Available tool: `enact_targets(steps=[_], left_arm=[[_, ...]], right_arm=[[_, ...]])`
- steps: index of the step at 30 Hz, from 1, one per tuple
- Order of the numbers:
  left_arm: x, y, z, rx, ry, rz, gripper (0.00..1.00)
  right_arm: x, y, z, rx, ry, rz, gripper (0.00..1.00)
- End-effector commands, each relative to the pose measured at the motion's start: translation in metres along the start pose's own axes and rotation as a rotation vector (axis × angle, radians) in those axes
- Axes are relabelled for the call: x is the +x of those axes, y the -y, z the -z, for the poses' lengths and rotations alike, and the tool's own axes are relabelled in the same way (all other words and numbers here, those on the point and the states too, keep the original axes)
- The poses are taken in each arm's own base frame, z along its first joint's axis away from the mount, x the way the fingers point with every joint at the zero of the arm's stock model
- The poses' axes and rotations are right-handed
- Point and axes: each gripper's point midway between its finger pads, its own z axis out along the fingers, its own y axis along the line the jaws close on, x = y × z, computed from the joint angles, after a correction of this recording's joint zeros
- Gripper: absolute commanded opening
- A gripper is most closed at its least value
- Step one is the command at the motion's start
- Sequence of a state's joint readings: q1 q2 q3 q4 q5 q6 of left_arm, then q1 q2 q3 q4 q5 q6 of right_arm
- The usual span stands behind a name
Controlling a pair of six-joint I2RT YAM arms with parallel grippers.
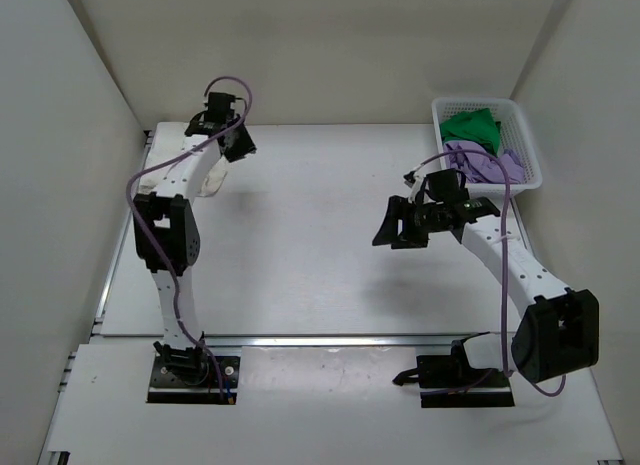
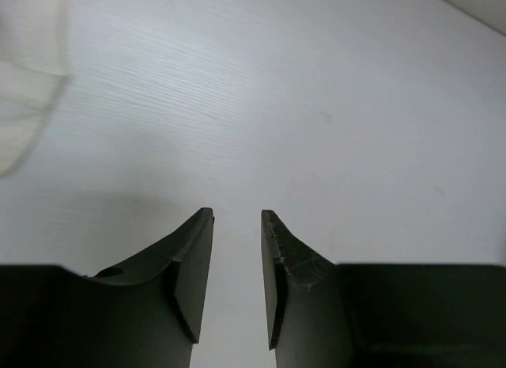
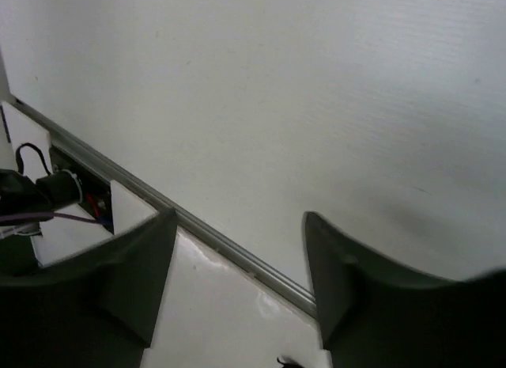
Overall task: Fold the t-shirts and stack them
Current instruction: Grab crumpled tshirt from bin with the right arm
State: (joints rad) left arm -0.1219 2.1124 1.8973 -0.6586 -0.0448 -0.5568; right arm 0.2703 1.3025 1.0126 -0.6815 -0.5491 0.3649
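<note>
Two arms over a white tabletop (image 1: 300, 255), as I see them from my remote station. The left end effector (image 2: 237, 215) hangs above the far-left part of the tabletop. Its jaws are parted a moderate way with nothing between them, and only bare surface shows through the gap.

The cream-white t-shirt (image 1: 213, 183) lies on the tabletop beneath the left arm, mostly hidden by the arm in my overhead view. A blurred edge of it fills the upper-left corner of the left wrist view, apart from the fingers.

The right end effector (image 3: 237, 219) is poised above the tabletop right of centre, jaws wide and empty.

The bright green t-shirt (image 1: 473, 127) and the lavender-purple t-shirt (image 1: 492, 166) sit bunched together in the white lattice basket (image 1: 528, 145) at the far-right corner. The green one is toward the back wall and the lavender one nearer the arms. I cannot tell how any of the three is folded.
</note>
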Motion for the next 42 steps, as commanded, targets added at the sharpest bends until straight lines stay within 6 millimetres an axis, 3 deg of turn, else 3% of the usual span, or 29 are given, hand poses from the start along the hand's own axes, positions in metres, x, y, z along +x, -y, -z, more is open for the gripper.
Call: enact_targets(steps=[1,2,4,5,6,7,8,10,13,16,17,19,20,22,24,25,27,28,30,31,33,34,35,37,38,39,40,42], left_arm=[[-0.004,0.057,0.094,0.146,0.064,-0.114,0.41],[0.015,0.062,0.107,0.154,0.027,-0.147,0.40],[0.049,0.077,0.128,0.236,-0.072,-0.169,0.31],[0.071,0.080,0.141,0.298,-0.143,-0.157,0.55],[0.091,0.074,0.152,0.319,-0.202,-0.109,0.98],[0.095,0.088,0.177,0.424,-0.210,-0.093,0.98],[0.117,0.074,0.176,0.405,-0.262,-0.070,0.99],[0.148,0.071,0.204,0.463,-0.286,-0.023,0.99],[0.179,0.085,0.248,0.648,-0.331,-0.040,0.98],[0.211,0.088,0.278,0.799,-0.392,-0.013,0.98],[0.219,0.087,0.286,0.825,-0.409,-0.004,0.98],[0.250,0.079,0.282,0.845,-0.480,0.022,0.99],[0.259,0.079,0.281,0.840,-0.469,-0.007,0.99],[0.272,0.082,0.278,0.862,-0.477,0.018,0.99],[0.251,0.097,0.286,0.961,-0.397,0.010,0.99],[0.242,0.107,0.294,1.007,-0.346,-0.015,0.99],[0.229,0.119,0.309,1.104,-0.276,-0.029,0.99],[0.223,0.117,0.311,1.115,-0.256,-0.013,0.99],[0.210,0.109,0.312,1.138,-0.228,0.066,0.99],[0.211,0.103,0.307,1.137,-0.252,0.119,0.99],[0.212,0.094,0.303,1.140,-0.284,0.178,0.99],[0.211,0.093,0.305,1.148,-0.277,0.182,0.99],[0.210,0.092,0.305,1.156,-0.277,0.181,0.99],[0.208,0.095,0.306,1.169,-0.266,0.174,0.99],[0.209,0.093,0.300,1.128,-0.277,0.164,0.99],[0.202,0.099,0.302,1.128,-0.252,0.128,0.99],[0.215,0.098,0.293,1.075,-0.278,0.077,0.99],[0.203,0.113,0.299,1.030,-0.248,-0.028,0.93]], right_arm=[[-0.021,-0.007,0.017,0.056,0.097,0.102,0.68],[-0.025,-0.003,0.020,0.071,0.123,0.108,0.71],[-0.029,-0.002,0.021,0.057,0.131,0.101,0.06],[-0.030,-0.001,0.023,0.068,0.133,0.084,0.00],[-0.035,0.003,0.025,0.112,0.160,0.085,0.00],[-0.034,-0.004,0.026,0.110,0.173,0.101,0.00],[-0.032,-0.009,0.024,0.120,0.199,0.141,0.00],[-0.031,-0.010,0.024,0.195,0.266,0.117,0.00],[-0.013,-0.032,0.023,0.070,0.231,-0.073,0.00],[-0.001,-0.053,0.017,0.043,0.241,-0.130,0.00],[0.000,-0.057,0.016,0.044,0.245,-0.120,0.00],[-0.001,-0.066,0.015,0.050,0.265,-0.108,0.00],[0.004,-0.074,0.013,0.029,0.257,-0.081,0.00],[-0.004,-0.084,0.015,-0.010,0.262,-0.025,0.00],[-0.029,-0.093,0.028,-0.049,0.334,0.021,0.00],[-0.031,-0.101,0.028,-0.074,0.350,0.061,0.00],[-0.048,-0.094,0.037,-0.087,0.392,0.044,0.00],[-0.052,-0.100,0.039,-0.158,0.391,0.032,0.00],[-0.055,-0.064,0.034,-0.192,0.381,-0.098,0.01],[-0.056,-0.061,0.035,-0.259,0.377,-0.123,0.00],[-0.064,-0.073,0.037,-0.265,0.418,-0.066,0.00],[-0.066,-0.090,0.040,-0.252,0.408,-0.012,0.00],[-0.065,-0.085,0.034,-0.188,0.394,-0.021,0.00],[-0.067,-0.099,0.025,-0.172,0.370,0.044,0.00],[-0.062,-0.096,0.018,-0.206,0.331,0.045,0.00],[-0.058,-0.107,0.020,-0.279,0.304,0.078,0.04],[-0.062,-0.105,0.016,-0.294,0.299,0.069,0.04],[-0.063,-0.093,0.007,-0.217,0.273,0.056,0.15]])
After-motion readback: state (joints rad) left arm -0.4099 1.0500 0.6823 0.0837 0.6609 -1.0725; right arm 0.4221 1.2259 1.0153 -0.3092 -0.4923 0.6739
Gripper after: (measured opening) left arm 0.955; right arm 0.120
